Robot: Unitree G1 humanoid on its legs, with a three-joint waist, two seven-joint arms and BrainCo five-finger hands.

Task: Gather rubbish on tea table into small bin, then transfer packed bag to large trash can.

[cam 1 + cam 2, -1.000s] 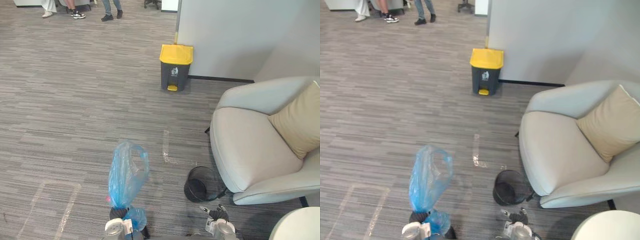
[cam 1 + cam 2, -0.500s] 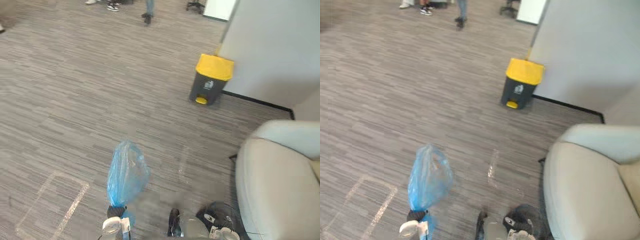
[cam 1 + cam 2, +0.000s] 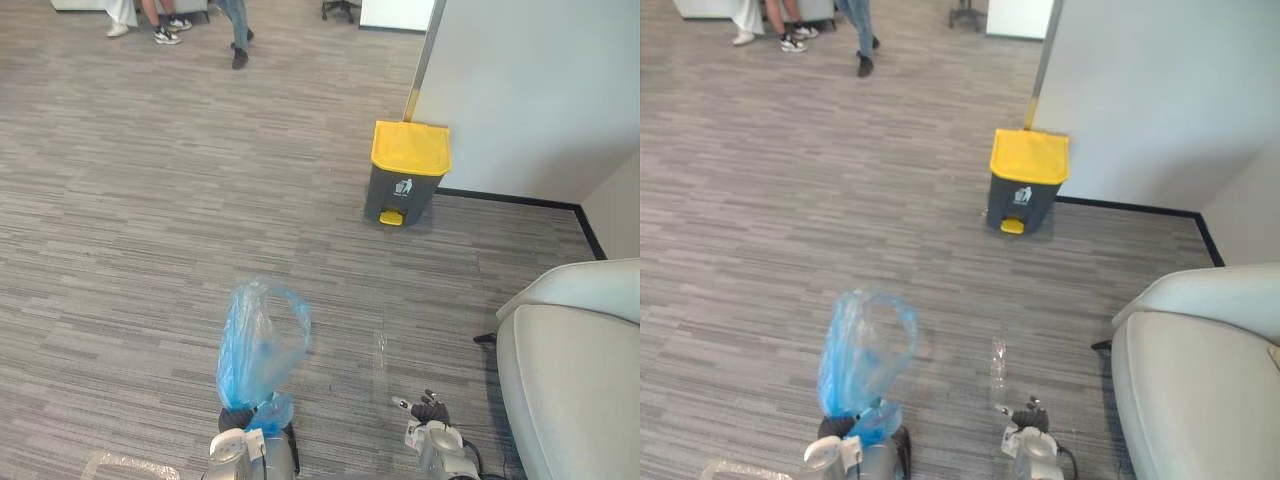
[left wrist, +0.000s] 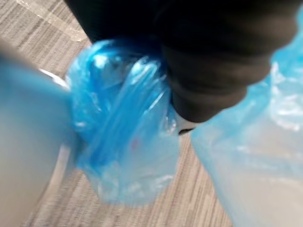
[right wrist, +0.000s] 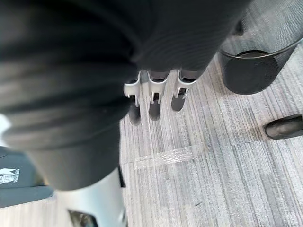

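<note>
The left hand (image 3: 238, 421) is clenched round the twisted neck of the blue rubbish bag (image 3: 262, 340). The bag stands up above the hand over the grey carpet (image 3: 150, 250), well apart from the yellow-lidded trash can (image 3: 408, 172) by the wall (image 3: 530, 90). The right hand (image 3: 430, 411) hangs released, its fingers (image 5: 154, 92) straight and holding nothing, near the black mesh bin (image 5: 253, 66) and the pale armchair (image 3: 575, 380).

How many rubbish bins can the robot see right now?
2. A grey trash can with a yellow lid stands by the wall ahead; a small black mesh bin sits on the floor close to the right hand. More may be hidden.
</note>
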